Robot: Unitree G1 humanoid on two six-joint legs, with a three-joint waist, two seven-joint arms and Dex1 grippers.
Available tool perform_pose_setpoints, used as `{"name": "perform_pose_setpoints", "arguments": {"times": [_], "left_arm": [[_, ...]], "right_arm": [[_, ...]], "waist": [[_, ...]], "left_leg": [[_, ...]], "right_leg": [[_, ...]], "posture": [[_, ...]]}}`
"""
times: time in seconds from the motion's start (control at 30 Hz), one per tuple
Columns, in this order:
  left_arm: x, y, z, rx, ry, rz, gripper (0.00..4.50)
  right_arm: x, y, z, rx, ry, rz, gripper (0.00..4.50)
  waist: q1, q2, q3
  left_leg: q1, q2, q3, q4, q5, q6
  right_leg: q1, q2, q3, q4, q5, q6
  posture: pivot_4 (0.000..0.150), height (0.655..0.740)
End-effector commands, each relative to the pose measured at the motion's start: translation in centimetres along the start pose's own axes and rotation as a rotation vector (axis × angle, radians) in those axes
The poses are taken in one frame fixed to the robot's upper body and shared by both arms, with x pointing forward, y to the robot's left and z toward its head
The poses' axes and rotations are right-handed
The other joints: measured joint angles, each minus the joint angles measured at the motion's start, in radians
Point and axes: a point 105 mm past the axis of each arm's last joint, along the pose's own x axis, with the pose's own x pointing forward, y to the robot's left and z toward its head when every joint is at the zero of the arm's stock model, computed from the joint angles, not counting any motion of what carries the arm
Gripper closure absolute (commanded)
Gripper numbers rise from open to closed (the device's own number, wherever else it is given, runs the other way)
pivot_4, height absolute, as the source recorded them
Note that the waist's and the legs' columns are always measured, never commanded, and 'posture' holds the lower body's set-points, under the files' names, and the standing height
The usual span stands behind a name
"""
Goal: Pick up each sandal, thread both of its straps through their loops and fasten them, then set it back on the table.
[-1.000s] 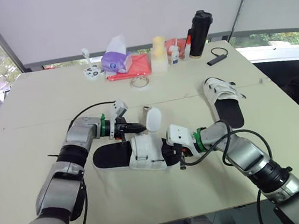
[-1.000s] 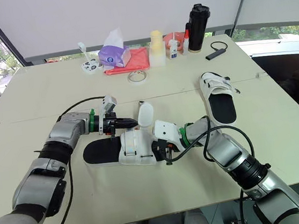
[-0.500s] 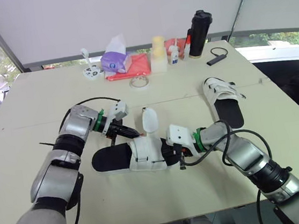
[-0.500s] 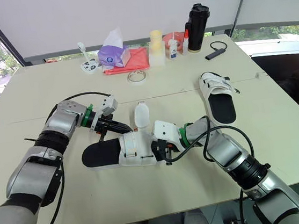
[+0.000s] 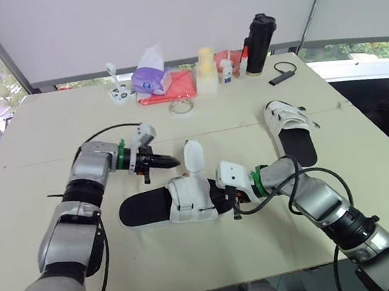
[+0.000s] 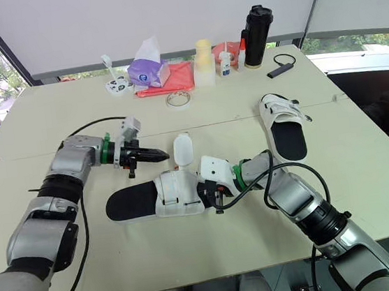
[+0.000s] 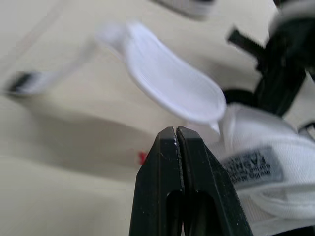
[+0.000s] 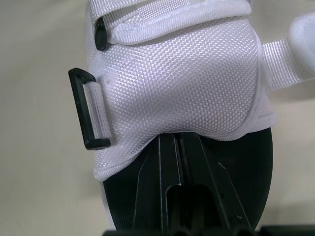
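Note:
A white sandal (image 5: 184,203) with a black sole lies flat in the middle of the table (image 5: 39,135). One loose white strap (image 5: 193,156) stands up from its upper. My left gripper (image 5: 170,162) is shut and empty, a short way to the left of that strap (image 7: 172,86). My right gripper (image 5: 218,197) lies on the footbed (image 8: 246,167), shut, its tips hidden under the white upper (image 8: 182,83). A black loop (image 8: 88,108) sits at the upper's side. The second sandal (image 5: 290,129) lies at the right with its straps fastened.
Along the far edge stand a tissue pack (image 5: 150,77), a red cloth (image 5: 177,88), a yellow-capped container (image 5: 206,70), a small bottle (image 5: 226,71) and a black flask (image 5: 258,43). A tape roll (image 5: 182,107) and a black device (image 5: 283,74) lie nearer.
My left gripper has drawn back to the left, away from the strap. The loose strap now stands more upright. The right arm and the sandal have hardly moved.

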Motion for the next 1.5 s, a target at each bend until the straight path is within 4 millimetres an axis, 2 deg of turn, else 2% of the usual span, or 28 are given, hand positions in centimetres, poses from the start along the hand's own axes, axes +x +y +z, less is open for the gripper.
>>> {"name": "perform_pose_setpoints", "arguments": {"times": [0.03, 0.17, 0.33, 0.4, 0.47, 0.6, 0.73, 0.8, 0.83, 0.97, 1.5], "left_arm": [[-1.7, -0.9, 1.6, 0.005, -0.089, 0.013, 4.48], [-2.9, -2.9, 0.5, -0.046, -0.102, 0.013, 4.48], [-3.2, -4.1, -0.3, -0.089, -0.105, 0.035, 4.48], [-3.2, -5.5, -0.7, -0.113, -0.126, 0.029, 4.48], [-3.2, -5.9, -0.5, -0.117, -0.164, 0.071, 4.48], [-3.2, -4.9, 0.7, -0.131, -0.244, 0.161, 4.48], [-2.6, -2.8, 1.1, -0.187, -0.307, 0.287, 4.48], [-2.0, -1.6, 1.0, -0.284, -0.336, 0.329, 3.95], [-1.6, -1.7, 1.0, -0.306, -0.339, 0.3, 3.7], [0.5, -1.5, 0.8, -0.349, -0.3, 0.221, 1.73], [5.2, -1.7, -0.2, -0.52, -0.18, -0.041, 1.73]], "right_arm": [[0.3, 0.3, -2.6, 0.056, 0.096, 0.006, 4.5], [0.4, 0.3, -2.6, 0.056, 0.094, 0.007, 4.5], [0.5, 0.3, -2.6, 0.055, 0.092, 0.009, 4.5], [0.6, 0.3, -2.5, 0.053, 0.09, 0.01, 4.5], [0.6, 0.5, -2.5, 0.047, 0.089, 0.015, 4.5], [0.7, 0.4, -2.5, 0.046, 0.088, 0.017, 4.5], [0.8, 0.4, -2.4, 0.041, 0.085, 0.019, 4.5], [0.8, 0.4, -2.3, 0.039, 0.083, 0.018, 4.5], [0.9, 0.4, -2.2, 0.038, 0.082, 0.018, 4.5], [0.7, 0.2, -2.2, 0.034, 0.083, 0.014, 4.5], [0.5, -0.1, -2.2, 0.034, 0.085, -0.005, 4.5]], "waist": [[-0.001, 0.0, 0.0], [-0.002, 0.001, 0.0], [0.005, 0.0, 0.0], [0.002, 0.001, 0.0], [0.001, 0.001, 0.0], [0.005, 0.0, 0.0], [0.005, 0.0, 0.0], [0.005, 0.0, 0.0], [0.005, 0.0, 0.0], [0.002, 0.0, 0.0], [0.002, 0.0, 0.0]], "left_leg": [[0.0, 0.0, 0.0, 0.0, 0.0, 0.0], [0.001, 0.0, 0.0, 0.0, 0.0, 0.0], [0.002, 0.0, -0.001, 0.002, 0.0, -0.001], [0.002, 0.0, -0.001, 0.002, 0.0, -0.001], [0.003, 0.001, 0.0, 0.001, 0.0, -0.001], [0.003, 0.001, -0.001, 0.001, 0.0, -0.001], [0.005, 0.001, -0.001, 0.001, 0.0, -0.001], [0.006, 0.0, 0.0, 0.001, 0.0, -0.001], [0.006, 0.0, 0.0, 0.001, 0.0, -0.001], [0.006, 0.0, 0.0, 0.001, 0.0, -0.001], [0.006, 0.0, 0.0, 0.001, 0.0, -0.001]], "right_leg": [[0.0, 0.0, 0.0, 0.0, 0.0, 0.0], [0.0, 0.0, 0.001, 0.002, 0.0, 0.0], [0.0, 0.0, 0.0, 0.005, -0.002, -0.004], [0.0, 0.0, 0.001, 0.005, -0.002, -0.005], [0.0, 0.0, 0.002, 0.005, -0.002, -0.005], [0.0, 0.0, 0.001, 0.006, -0.002, -0.005], [0.002, 0.0, 0.001, 0.005, -0.002, -0.005], [0.002, 0.0, 0.001, 0.006, -0.002, -0.005], [0.002, 0.0, 0.001, 0.006, -0.002, -0.004], [0.002, 0.0, 0.001, 0.006, 0.0, -0.002], [0.002, 0.001, 0.001, 0.006, 0.0, -0.001]], "posture": [[0.15, 0.74], [0.15, 0.74], [0.15, 0.74], [0.15, 0.74], [0.15, 0.74], [0.15, 0.74], [0.15, 0.74], [0.15, 0.74], [0.15, 0.74], [0.15, 0.74], [0.15, 0.74]]}}
